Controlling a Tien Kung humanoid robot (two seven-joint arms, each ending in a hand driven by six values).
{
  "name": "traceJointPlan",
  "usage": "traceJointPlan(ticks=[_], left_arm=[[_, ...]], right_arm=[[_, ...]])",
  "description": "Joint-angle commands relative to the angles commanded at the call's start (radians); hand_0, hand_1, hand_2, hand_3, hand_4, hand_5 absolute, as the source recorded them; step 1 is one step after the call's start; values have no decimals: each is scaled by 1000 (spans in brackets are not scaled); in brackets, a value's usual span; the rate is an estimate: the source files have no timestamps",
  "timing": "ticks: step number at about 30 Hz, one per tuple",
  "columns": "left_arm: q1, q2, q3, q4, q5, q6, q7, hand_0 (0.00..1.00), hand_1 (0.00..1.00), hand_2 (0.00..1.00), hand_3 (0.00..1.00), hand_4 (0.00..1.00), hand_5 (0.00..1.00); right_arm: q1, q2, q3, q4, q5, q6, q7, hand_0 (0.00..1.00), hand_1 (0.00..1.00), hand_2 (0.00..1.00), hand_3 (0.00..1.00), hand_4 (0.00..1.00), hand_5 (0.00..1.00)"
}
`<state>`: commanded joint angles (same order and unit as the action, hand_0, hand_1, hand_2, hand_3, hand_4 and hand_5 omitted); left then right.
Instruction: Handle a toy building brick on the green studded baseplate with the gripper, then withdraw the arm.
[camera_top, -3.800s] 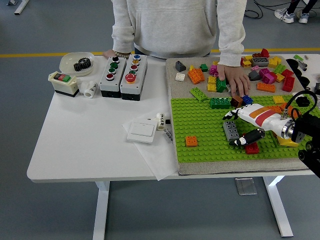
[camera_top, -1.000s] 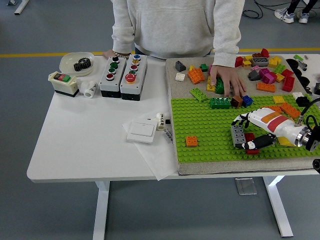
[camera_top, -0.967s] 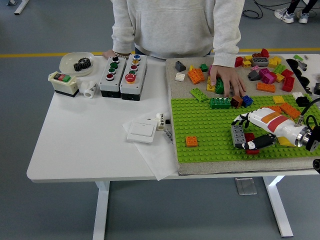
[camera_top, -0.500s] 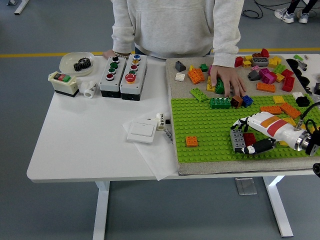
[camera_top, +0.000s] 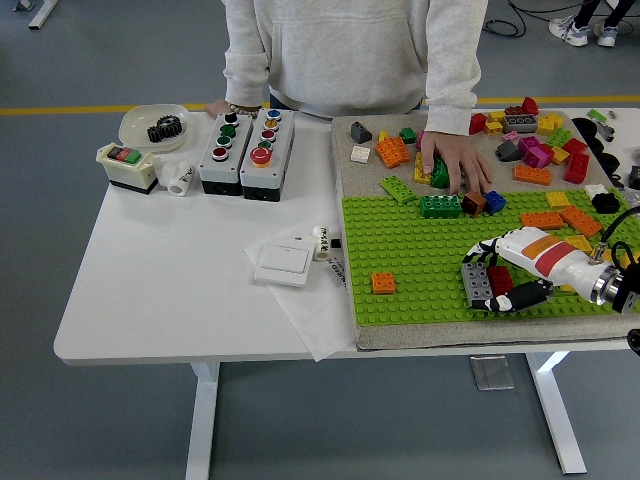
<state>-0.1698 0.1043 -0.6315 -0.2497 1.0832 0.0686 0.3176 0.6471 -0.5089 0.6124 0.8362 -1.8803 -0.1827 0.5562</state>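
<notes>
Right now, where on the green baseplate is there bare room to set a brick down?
The green baseplate is bare between the orange brick and the grey brick, and left of the green brick. It is crowded by the right hand and at the far edge under the person's hand.

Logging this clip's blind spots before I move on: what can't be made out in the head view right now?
- Whether the right hand truly grips the grey brick: fingers hide the contact.
- The red brick beside it: partly covered by the hand.
- The right arm past the wrist: cut off by the right edge.
- The left arm: out of frame.
- Bricks under the person's hand: covered.
- Print on the white switch: too small.
</notes>
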Motion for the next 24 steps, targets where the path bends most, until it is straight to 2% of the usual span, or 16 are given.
traceJointPlan(ticks=[9,10,16,17,21,22,24], left_arm=[[1,0,1,0,-1,0,0,732,736,746,599,666,603],[1,0,1,0,-1,0,0,731,736,745,599,666,603],[3,-1,-1,0,2,0,1,731,736,745,599,666,603],[3,-1,-2,0,2,0,1,731,738,746,599,666,603],[5,-1,-3,0,4,0,2,731,738,746,599,666,603],[6,-2,-3,0,4,0,2,733,738,746,599,666,603],[6,-1,-3,-1,4,0,2,733,738,746,599,666,603]], right_arm=[[1,1,-2,-8,-11,6,-2,634,547,584,576,840,446],[1,1,-2,-8,-14,7,-2,639,576,621,617,853,438],[2,3,-1,-14,-30,11,-2,639,576,621,617,853,438],[2,3,-1,-14,-31,11,-2,653,605,681,710,888,429],[2,4,2,-17,-36,5,1,653,605,681,710,888,429],[1,4,3,-18,-37,4,2,650,618,714,806,922,425],[1,4,6,-18,-37,1,4,650,618,714,806,922,425]])
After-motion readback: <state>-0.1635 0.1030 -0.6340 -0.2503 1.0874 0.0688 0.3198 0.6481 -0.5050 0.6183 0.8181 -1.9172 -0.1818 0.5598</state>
